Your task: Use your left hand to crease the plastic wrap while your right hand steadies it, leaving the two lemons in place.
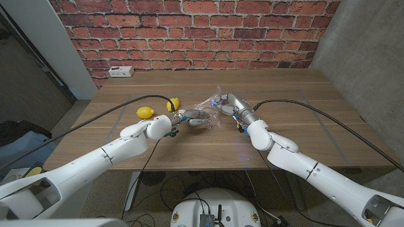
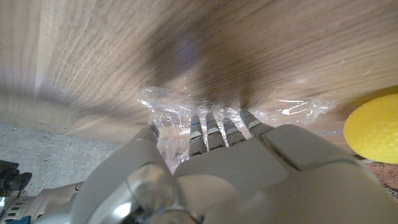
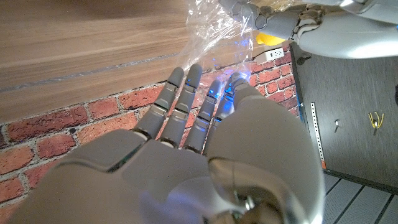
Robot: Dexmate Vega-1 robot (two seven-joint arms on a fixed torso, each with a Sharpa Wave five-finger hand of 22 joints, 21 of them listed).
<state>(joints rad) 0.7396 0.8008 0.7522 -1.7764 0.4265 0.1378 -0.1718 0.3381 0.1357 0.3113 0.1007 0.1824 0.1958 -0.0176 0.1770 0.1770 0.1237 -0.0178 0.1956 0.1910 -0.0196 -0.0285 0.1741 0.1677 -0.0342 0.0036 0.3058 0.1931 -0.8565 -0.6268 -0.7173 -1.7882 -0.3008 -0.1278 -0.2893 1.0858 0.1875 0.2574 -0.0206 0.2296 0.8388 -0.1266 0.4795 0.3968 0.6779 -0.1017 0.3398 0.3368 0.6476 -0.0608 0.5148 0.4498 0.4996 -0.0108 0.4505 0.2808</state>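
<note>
A crumpled sheet of clear plastic wrap [image 1: 208, 106] is held up over the middle of the brown wooden table [image 1: 303, 135], between the 2 robot hands. It is bunched up and shiny.

The left hand [image 1: 194, 118] reaches in from the left side and its fingers are on the near left part of the wrap. In the left wrist view the left hand [image 2: 249, 168] has its fingers [image 2: 214, 132] close side by side, with the tips pressing down on the plastic wrap [image 2: 180, 112].

The right hand [image 1: 228, 103] is at the right side of the wrap. In the right wrist view the right hand [image 3: 186, 143] has long straight fingers [image 3: 180, 93] a little apart, reaching up to the plastic wrap [image 3: 217, 25]. The wrap touches the tips there, and the hand pinches it.

2 lemons sit on the table left of the wrap. The round yellow lemon [image 1: 146, 112] is further left, and the second yellow lemon [image 1: 173, 103] is just beside the wrap. A black cable crosses in front of it.

A white power socket box [image 1: 120, 71] sits at the foot of the red brick wall [image 1: 189, 31].
</note>
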